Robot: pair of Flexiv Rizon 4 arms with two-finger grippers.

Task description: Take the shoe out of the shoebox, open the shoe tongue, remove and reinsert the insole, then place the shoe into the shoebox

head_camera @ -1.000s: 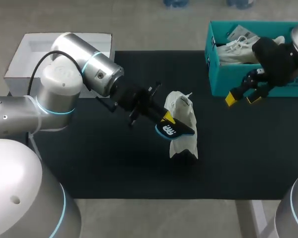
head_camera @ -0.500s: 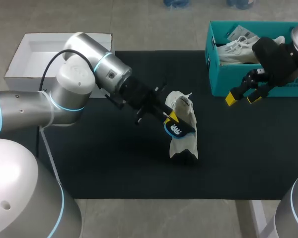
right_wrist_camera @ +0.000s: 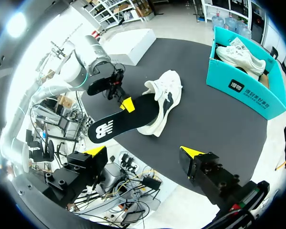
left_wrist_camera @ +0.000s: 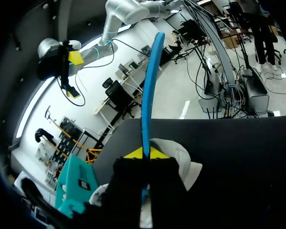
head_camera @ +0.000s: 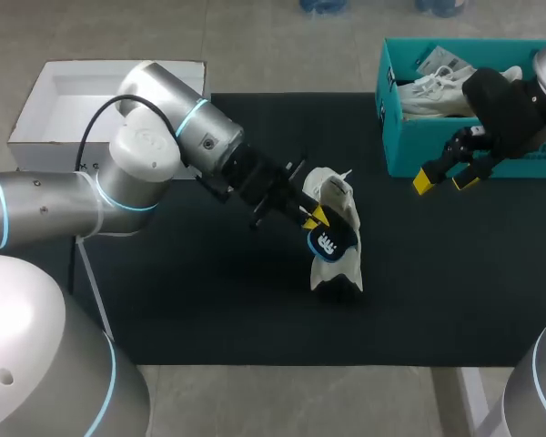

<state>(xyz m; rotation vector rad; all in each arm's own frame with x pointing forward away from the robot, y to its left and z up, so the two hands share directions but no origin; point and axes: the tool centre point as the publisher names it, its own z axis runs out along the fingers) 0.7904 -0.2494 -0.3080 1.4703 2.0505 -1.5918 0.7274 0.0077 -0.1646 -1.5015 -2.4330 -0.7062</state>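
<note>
At the upper left of the head view a white box (head_camera: 36, 118) sits off the corner of the black mat (head_camera: 209, 291), and from there your left arm runs diagonally down to mid-frame. Your left gripper (head_camera: 314, 217) is pinched narrow on the insole (head_camera: 332, 242). The left wrist view shows the yellow tips meeting on either side of the insole's thin blue edge (left_wrist_camera: 150, 86), which runs straight out ahead of the left gripper (left_wrist_camera: 145, 153). The insole is black on its top face with a white logo, and it hangs just right of and below the tips, over the shoe (head_camera: 346, 264) at the centre of the mat. The shoe is a cream trainer with its tongue pulled up, and its long axis runs up and down the frame. The insole sits at an angle across the shoe, so reinserting it looks to depend on swinging it into line with the opening. The left arm is by far the nearer one. Further right, your right gripper (head_camera: 446, 179) hovers wide open and empty, well apart from the shoe. It sits just in front of the teal shoebox (head_camera: 409, 155) in the upper right corner, where a second shoe (head_camera: 437, 91) lies inside.
</note>
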